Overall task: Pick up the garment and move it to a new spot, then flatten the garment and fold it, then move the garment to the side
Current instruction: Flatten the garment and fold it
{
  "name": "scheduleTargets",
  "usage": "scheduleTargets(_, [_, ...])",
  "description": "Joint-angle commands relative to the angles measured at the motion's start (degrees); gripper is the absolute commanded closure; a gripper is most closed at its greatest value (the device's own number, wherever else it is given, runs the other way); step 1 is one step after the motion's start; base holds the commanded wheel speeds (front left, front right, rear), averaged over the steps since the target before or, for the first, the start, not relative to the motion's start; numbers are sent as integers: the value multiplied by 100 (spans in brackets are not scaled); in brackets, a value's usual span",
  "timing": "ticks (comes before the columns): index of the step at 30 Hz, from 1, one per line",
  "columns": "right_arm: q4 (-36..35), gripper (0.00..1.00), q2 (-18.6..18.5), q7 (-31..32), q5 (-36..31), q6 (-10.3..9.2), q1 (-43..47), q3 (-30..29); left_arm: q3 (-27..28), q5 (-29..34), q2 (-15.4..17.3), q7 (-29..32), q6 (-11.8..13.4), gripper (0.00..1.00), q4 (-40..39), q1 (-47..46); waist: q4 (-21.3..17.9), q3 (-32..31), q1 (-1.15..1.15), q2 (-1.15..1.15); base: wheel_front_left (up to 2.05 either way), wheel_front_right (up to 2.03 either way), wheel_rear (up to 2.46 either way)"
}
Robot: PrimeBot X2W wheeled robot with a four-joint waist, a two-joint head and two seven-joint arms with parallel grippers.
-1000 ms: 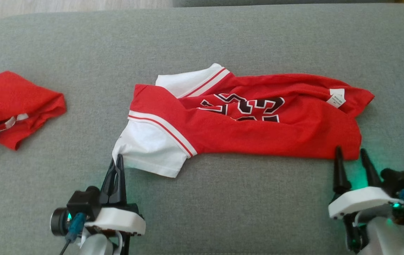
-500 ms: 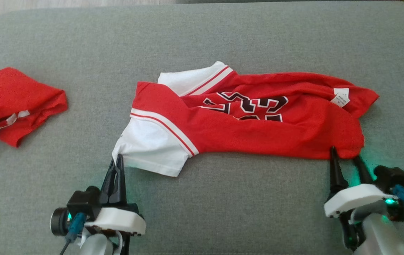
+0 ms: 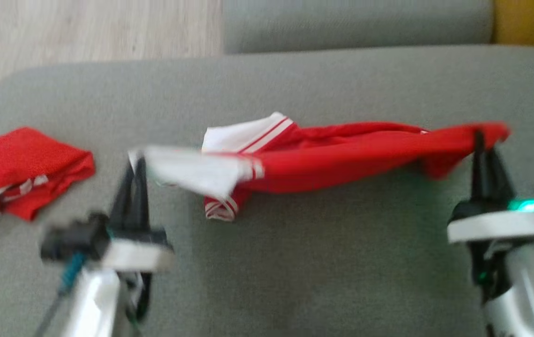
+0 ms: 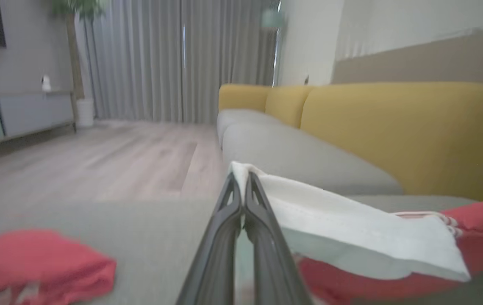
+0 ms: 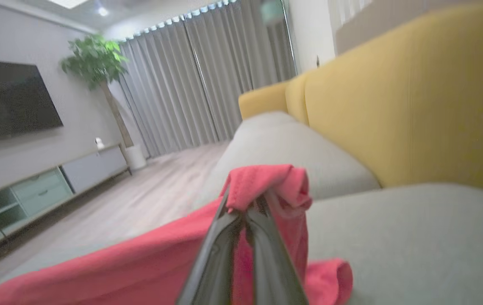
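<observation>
The shirt (image 3: pixel 342 157) is pinched at its white sleeve by the left gripper (image 3: pixel 137 164). Its red corner is clamped by the right gripper (image 3: pixel 478 138), above the cushion (image 3: pixel 295 262).

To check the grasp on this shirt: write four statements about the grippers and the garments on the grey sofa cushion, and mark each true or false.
1. The left gripper is shut on the white sleeve of the red-and-white jersey. True.
2. The right gripper stands open beside the jersey. False: it is shut on the jersey's red edge.
3. A crumpled red garment lies on the grey sofa cushion, to the robot's left of the jersey. True.
4. The jersey lies spread flat on the cushion. False: its near edge is held up between the two grippers.
</observation>
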Motion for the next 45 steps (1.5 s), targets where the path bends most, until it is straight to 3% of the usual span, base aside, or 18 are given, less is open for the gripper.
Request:
scheduleTargets(1, [-407,100,-200,-23,104,-3,-389,130,269,148,188,-31,-85,100,-395,-636,-77,-310,0,0,0,0,0])
scheduleTargets(7, [-1040,100,-745,-23,453,-3,-1254,133,419,398,715,-31,-278,100,-921,-2050,-116,-609,0,0,0,0,0])
scheduleTargets(11, [-1071,100,-1165,35,722,-3,-2077,336,271,465,1030,7,-333,100,-577,-3151,-122,-645,0,0,0,0,0])
scheduleTargets(19, [-383,100,-1145,511,803,-3,-3360,782,-255,440,1078,377,-365,100,461,-4373,-158,172,0,0,0,0,0])
scheduleTargets(24, [636,100,-1057,99,368,-3,-4546,822,-117,670,1093,33,70,100,1011,-5292,-168,678,0,0,0,0,0])
scheduleTargets(28, [1102,100,-986,-15,121,-3,-5237,509,-9,672,958,-25,266,100,780,-5759,-72,783,0,0,0,0,0])
scheduleTargets(34, [1399,100,-866,-20,227,-3,-4809,120,-16,544,761,-28,132,100,425,-5014,55,560,0,0,0,0,0])
scheduleTargets(41, [2432,100,-774,-19,990,-3,-2795,306,140,191,328,-29,20,100,197,-2279,119,158,0,0,0,0,0])
scheduleTargets(45, [2681,100,-711,-13,1449,-3,-1752,580,183,8,108,-30,31,100,345,-804,122,-2,0,0,0,0,0])
